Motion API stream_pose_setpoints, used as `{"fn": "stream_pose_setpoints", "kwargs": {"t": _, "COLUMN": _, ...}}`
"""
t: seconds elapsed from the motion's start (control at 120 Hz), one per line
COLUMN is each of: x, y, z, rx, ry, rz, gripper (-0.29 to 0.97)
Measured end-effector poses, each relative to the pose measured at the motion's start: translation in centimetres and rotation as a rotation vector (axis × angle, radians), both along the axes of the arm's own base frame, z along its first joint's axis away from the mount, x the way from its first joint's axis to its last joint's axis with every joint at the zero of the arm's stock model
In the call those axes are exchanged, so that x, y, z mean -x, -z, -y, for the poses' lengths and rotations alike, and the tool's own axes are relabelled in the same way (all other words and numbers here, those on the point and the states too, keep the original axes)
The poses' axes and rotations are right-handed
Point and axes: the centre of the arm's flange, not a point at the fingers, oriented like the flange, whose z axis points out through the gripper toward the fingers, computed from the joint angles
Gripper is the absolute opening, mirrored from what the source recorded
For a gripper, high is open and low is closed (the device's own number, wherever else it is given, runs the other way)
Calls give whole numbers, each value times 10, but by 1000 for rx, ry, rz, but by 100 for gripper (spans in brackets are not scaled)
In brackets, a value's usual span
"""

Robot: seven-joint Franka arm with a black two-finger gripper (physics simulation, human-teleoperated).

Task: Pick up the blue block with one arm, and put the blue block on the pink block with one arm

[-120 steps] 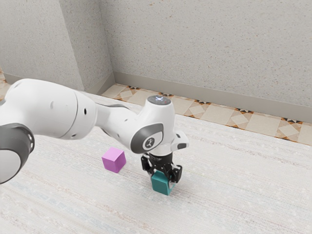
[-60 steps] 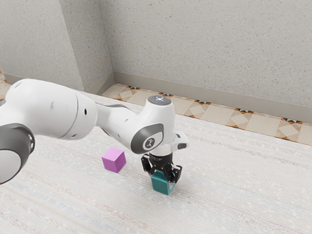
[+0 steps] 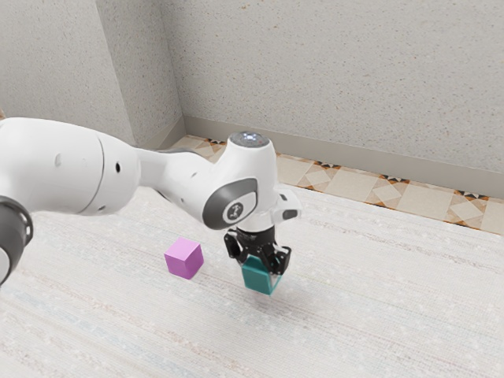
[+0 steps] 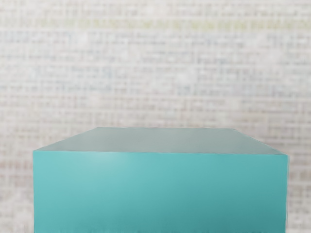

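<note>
Gripper (image 3: 260, 268) in the exterior view pinches the blue block (image 3: 258, 281) from two sides, with the arm reaching in from the exterior view's left. That block is near the pink block (image 3: 183, 258), on the exterior view's right of it, not touching. Wrist view: blue block (image 4: 160, 189) just under the hand, pale table (image 4: 155, 63) beyond it.

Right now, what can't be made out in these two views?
- Exterior view: the blue block's top, hidden behind the gripper.
- Exterior view: the arm near its base, cut off by the left edge.
- Wrist view: the blue block's lower part, cut off by the picture's edge.
</note>
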Motion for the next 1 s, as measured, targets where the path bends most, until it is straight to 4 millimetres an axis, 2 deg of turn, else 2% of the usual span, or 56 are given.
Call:
{"fn": "stream_pose_setpoints", "kwargs": {"t": 0.292, "x": 0, "y": -39, "z": -16, "rx": -14, "ry": -30, "rz": 23, "gripper": 36}}
{"fn": "stream_pose_setpoints", "kwargs": {"t": 0.4, "x": -1, "y": -46, "z": -24, "rx": -18, "ry": -45, "rz": 20, "gripper": 36}}
{"fn": "stream_pose_setpoints", "kwargs": {"t": 0.567, "x": -6, "y": -53, "z": -50, "rx": -26, "ry": -90, "rz": 14, "gripper": 36}}
{"fn": "stream_pose_setpoints", "kwargs": {"t": 1.0, "x": -11, "y": -69, "z": -99, "rx": -31, "ry": -159, "rz": -2, "gripper": 35}}
